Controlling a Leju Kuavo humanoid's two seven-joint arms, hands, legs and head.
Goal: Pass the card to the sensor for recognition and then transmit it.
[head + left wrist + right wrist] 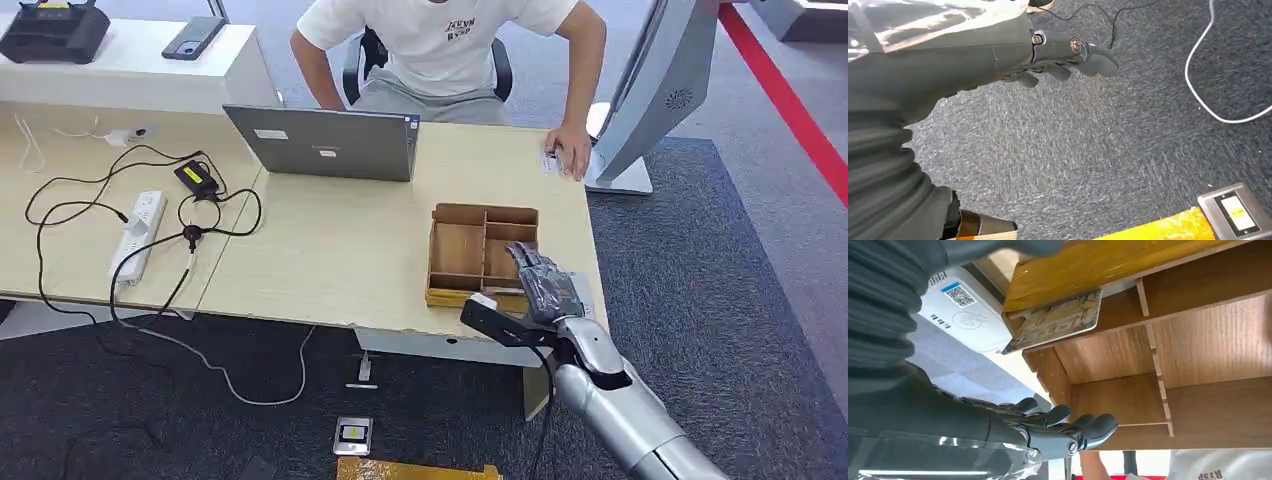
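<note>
right hand (pixel 540 283) hangs wide, holding nothing, over the tray (pixel 458 248) at the desk's (pixel 330 250) front right corner — card (pixel 1058 320) lies in the tray's compartment beside the sensor (pixel 965 310). a flat card's easy to fumble — fingers could snag the dividers.

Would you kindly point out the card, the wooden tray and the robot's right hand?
card (pixel 1055 320): right wrist view, middle of its patterned face.
wooden tray (pixel 458 248): head view, floor of the large compartment.
right hand (pixel 543 282): head view, back of the hand.

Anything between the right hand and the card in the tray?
No loose object. The right hand hovers over the wooden tray; only a divider lies between its fingers and the card, tilted in its compartment.
</note>
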